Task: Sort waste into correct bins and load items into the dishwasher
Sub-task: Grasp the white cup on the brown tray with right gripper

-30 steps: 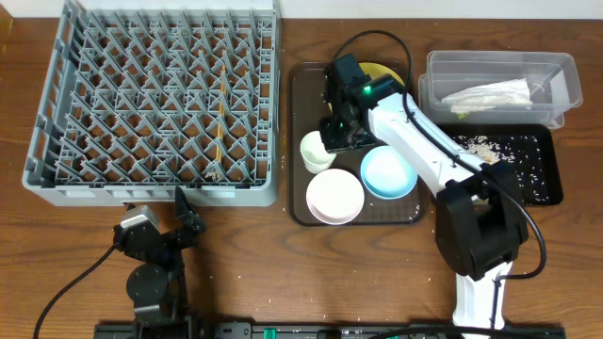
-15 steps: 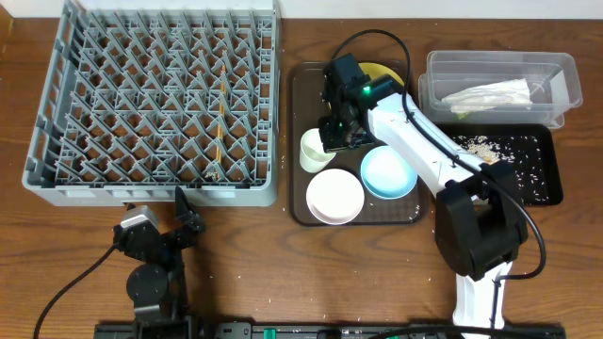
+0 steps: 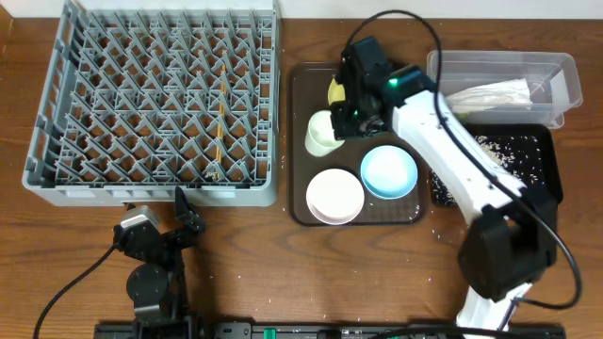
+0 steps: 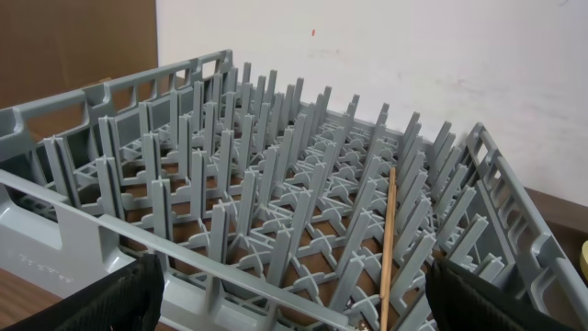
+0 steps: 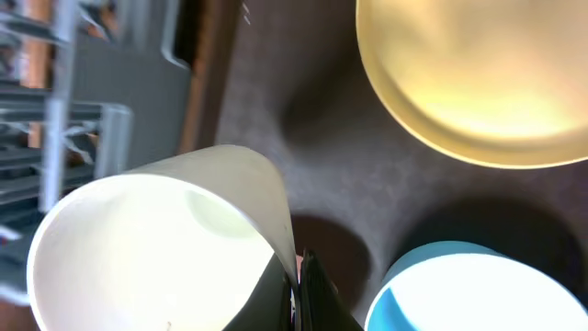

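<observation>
Overhead: grey dish rack (image 3: 155,99) sits left of brown serving tray (image 3: 300,209), w/ left gripper (image 3: 186,218) spread wide at rack's front edge. Right gripper (image 3: 353,118), beside yellow plate (image 3: 335,91), pinches rim of small white cup (image 3: 321,133) over tray's left side

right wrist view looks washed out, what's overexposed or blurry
Right wrist view: the white cup is blown out inside, the yellow plate glares softly, and the dish rack at the left edge is blurred. Left wrist view: the rack's pegs are sharp; the fingers at the bottom corners are dark and soft.
</observation>
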